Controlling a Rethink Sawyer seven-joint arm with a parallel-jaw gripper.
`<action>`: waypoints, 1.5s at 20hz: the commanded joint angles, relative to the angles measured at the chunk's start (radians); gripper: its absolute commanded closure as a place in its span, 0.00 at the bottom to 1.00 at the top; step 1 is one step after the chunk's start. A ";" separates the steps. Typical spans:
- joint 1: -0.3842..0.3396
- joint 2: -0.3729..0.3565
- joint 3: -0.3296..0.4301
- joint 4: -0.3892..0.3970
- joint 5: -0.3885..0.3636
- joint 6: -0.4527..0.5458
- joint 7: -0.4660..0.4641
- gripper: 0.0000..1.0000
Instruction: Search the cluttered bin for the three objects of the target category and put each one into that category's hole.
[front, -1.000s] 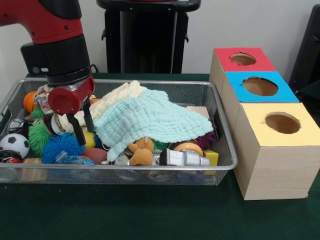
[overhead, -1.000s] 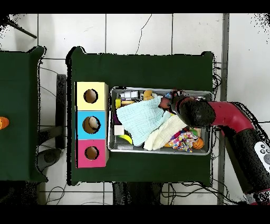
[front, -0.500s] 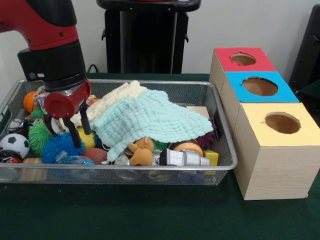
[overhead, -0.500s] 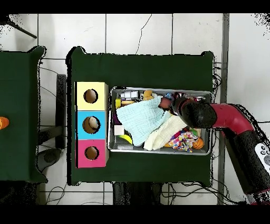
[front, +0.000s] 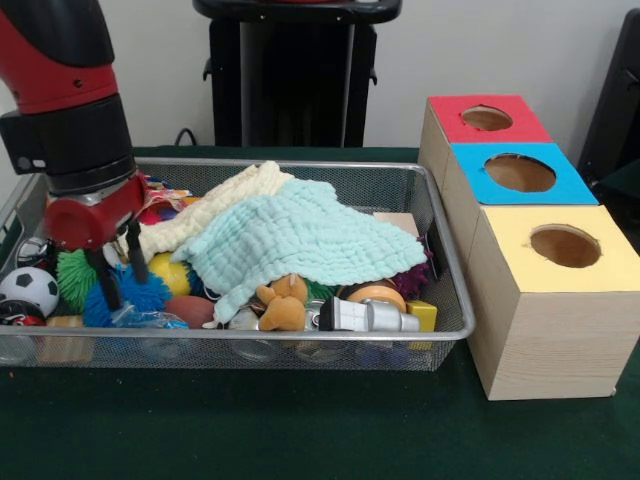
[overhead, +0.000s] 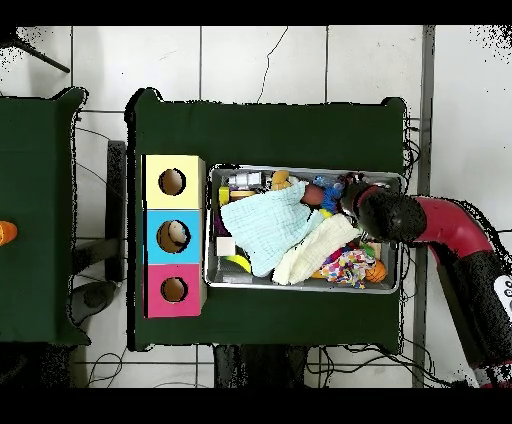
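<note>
The bin (front: 300, 167) is a wide wire-mesh basket full of toys, and it also shows in the overhead view (overhead: 305, 287). A mint cloth (front: 300, 240) and a cream cloth (front: 215, 208) cover its middle. My gripper (front: 118, 280) is open at the bin's left end, its two black fingers reaching down just over a blue spiky ball (front: 145, 295). It holds nothing. Three wooden boxes stand to the right of the bin, each with a hole in its top: red (front: 487, 120), blue (front: 520, 172) and yellow (front: 565, 250).
A soccer ball (front: 28, 288), a green spiky ball (front: 70, 272) and a yellow ball (front: 170, 275) lie around the gripper. A brown plush toy (front: 283, 303), a silver and black object (front: 365, 315) and a yellow block (front: 422, 315) lie along the front wall. The arm (overhead: 440, 225) crosses the bin's right end in the overhead view.
My gripper has moved left in the front view, towards the bin's left end and front wall, and stays open. The cloths and toys have not moved.
</note>
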 joint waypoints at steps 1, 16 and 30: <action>-0.013 0.072 0.020 -0.111 -0.048 0.136 -0.304 0.00; 0.026 0.122 -0.113 -0.019 -0.188 -0.016 -0.102 0.00; -0.006 0.117 -0.111 0.012 -0.191 -0.007 -0.140 0.00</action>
